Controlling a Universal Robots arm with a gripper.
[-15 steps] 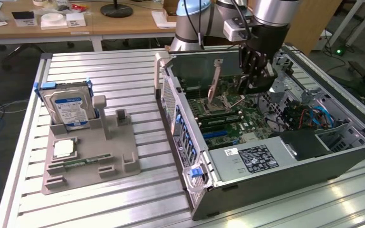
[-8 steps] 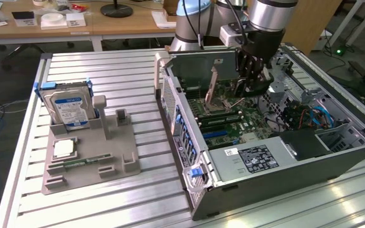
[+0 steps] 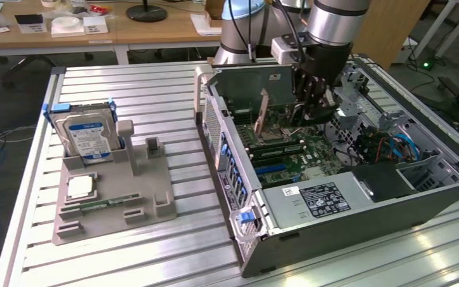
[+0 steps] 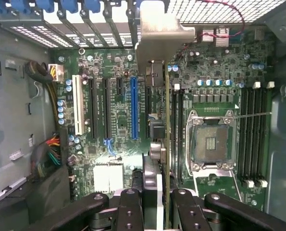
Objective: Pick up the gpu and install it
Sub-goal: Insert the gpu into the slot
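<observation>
One robot arm (image 3: 337, 21) reaches down into an open computer case (image 3: 357, 224) that lies on its side by the bench's (image 3: 150, 89) edge at the exterior view's right. Its gripper (image 4: 155, 197) is closed partway, with the jaws pinching a graphics card (image 4: 161, 38) between them. The card stands on edge over the motherboard (image 4: 116, 120). Its thin edge runs between the long blue slot (image 4: 134, 108) and the bare processor socket (image 4: 210, 142), and its silver end bracket is still short of the case's rear wall with the row of blue clips (image 4: 34, 5). Whether the card is pressed fully into a slot I cannot tell. Well apart from the case, toward the bench's edge at the exterior view's left, is a grey holder (image 3: 146, 179). It carries a blue-labelled hard drive (image 3: 86, 134) standing upright, a square processor chip (image 3: 80, 186) lying flat, and a narrow memory stick (image 3: 106, 203) lying near the holder's front edge.
</observation>
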